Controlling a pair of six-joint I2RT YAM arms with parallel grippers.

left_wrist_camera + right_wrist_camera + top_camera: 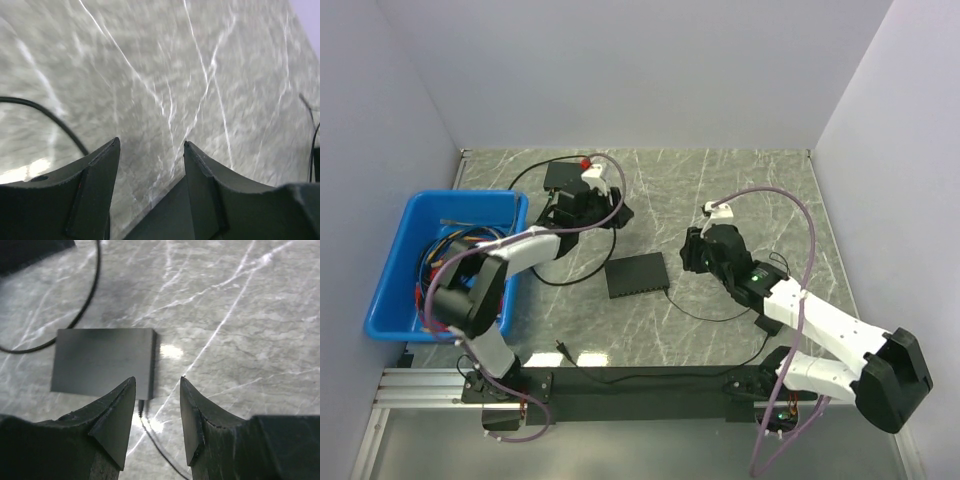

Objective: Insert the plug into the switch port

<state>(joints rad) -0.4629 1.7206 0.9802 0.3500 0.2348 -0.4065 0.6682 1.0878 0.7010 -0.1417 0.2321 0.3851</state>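
Observation:
The plug [560, 347], a tiny dark tip on a long thin black cable [650, 373], lies on the table near the front edge, left of centre, far from both grippers. A small black box [558, 174] lies at the back left; its ports do not show. My left gripper [618, 214] is open and empty just right of that box, and its wrist view shows marble and part of a black slab between the fingers [151, 145]. My right gripper [692, 250] is open and empty, right of a larger flat black slab [637, 275]. The gripper [157, 380] points at the slab [102, 362].
A connector [141, 406] with a thin cable sits in the slab's near edge. A second black cable [535, 268] loops round the left gripper. A blue bin [395, 285] with multicoloured wires stands at the left. Walls close the back and both sides.

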